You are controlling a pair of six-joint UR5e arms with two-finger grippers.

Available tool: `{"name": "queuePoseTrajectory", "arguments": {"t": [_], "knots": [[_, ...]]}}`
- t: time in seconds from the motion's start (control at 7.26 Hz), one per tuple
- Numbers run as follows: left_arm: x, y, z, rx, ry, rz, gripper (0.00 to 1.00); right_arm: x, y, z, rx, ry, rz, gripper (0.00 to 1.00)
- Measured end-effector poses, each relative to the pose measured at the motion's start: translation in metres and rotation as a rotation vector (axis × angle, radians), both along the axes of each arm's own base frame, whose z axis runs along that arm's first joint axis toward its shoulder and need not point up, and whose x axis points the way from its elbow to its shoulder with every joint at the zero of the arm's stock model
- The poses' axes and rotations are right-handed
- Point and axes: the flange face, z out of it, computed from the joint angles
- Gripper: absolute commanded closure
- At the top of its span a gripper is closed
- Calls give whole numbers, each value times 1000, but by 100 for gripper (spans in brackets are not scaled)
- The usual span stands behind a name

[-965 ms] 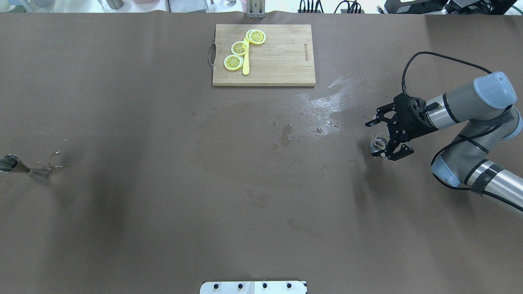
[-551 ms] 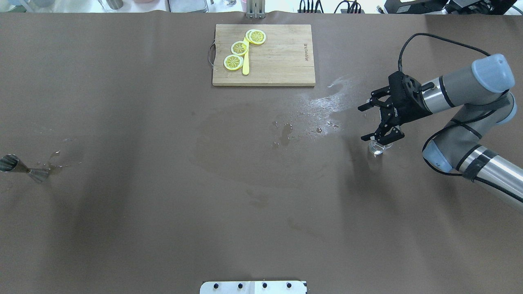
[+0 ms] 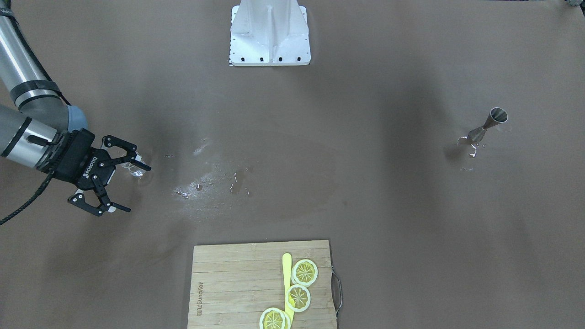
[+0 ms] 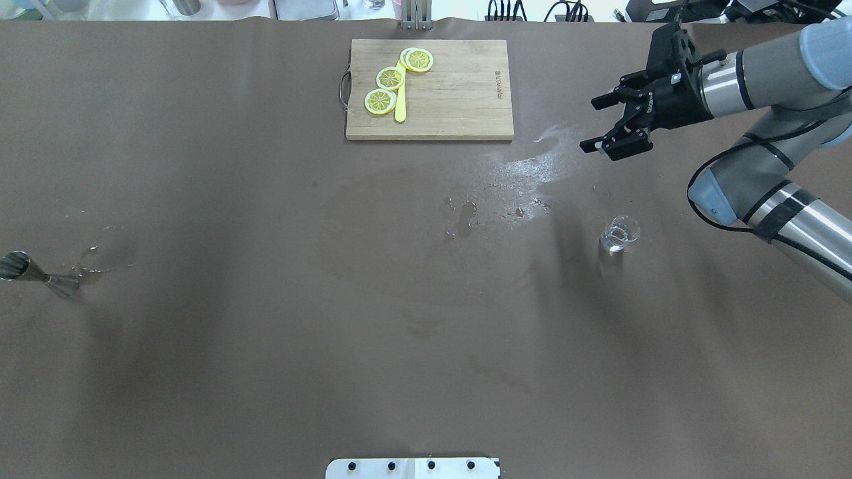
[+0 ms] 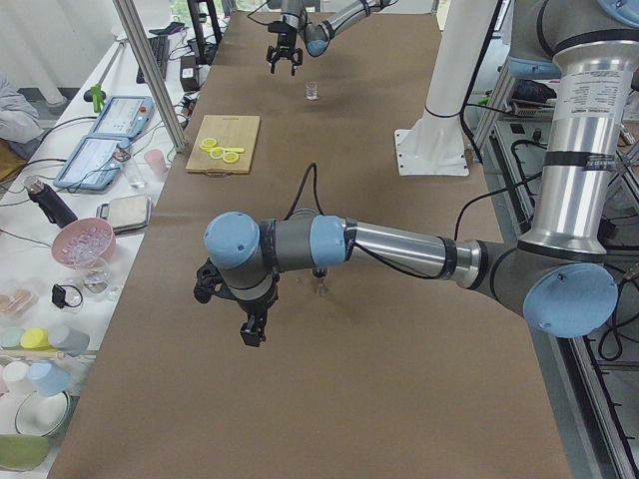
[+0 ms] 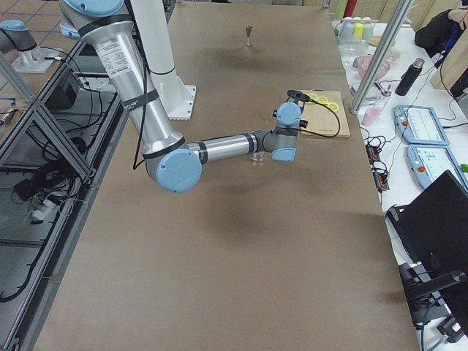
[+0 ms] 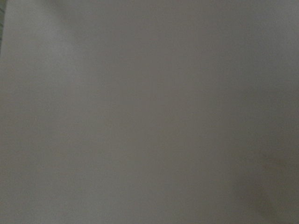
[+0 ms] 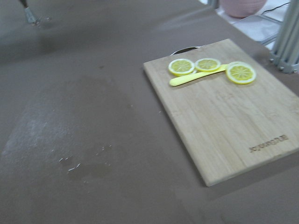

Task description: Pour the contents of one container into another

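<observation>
The clear glass cup (image 4: 619, 236) stands upright on the brown table at the right, and it also shows in the front view (image 3: 133, 166). My right gripper (image 4: 592, 125) hangs open and empty above the table beyond the cup, well apart from it. The silver jigger (image 4: 40, 274) stands far off at the table's left edge, with small wet spots around its foot (image 3: 486, 124). My left gripper (image 5: 228, 311) shows only in the left side view, and it is open. The left wrist view is only blurred brown.
A wooden cutting board (image 4: 466, 113) with three lemon slices and a yellow knife lies at the far middle. Wet patches (image 4: 526, 169) spread between the board and the cup. The robot's white base (image 3: 269, 32) sits at the near edge.
My right gripper, which stood around the glass cup, has lifted and moved away toward the table's far edge. The cup stays standing where it was.
</observation>
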Motion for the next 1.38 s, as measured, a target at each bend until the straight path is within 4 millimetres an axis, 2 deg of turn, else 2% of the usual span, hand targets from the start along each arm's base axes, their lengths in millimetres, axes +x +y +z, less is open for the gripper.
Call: {"name": "queuePoseTrajectory", "arguments": {"t": [0.28,0.69,0.96,1.38], "knots": [[-3,13,11,-2,13,2,2,25,-29,0,-111,11,192,0],[-5,18,14,45,-16,9,2,76,-68,12,-414,154,348,0],[-5,18,14,49,-21,11,2,97,-69,35,-644,296,386,0],[-5,18,14,50,-25,12,2,122,-62,79,-964,473,395,0]]}}
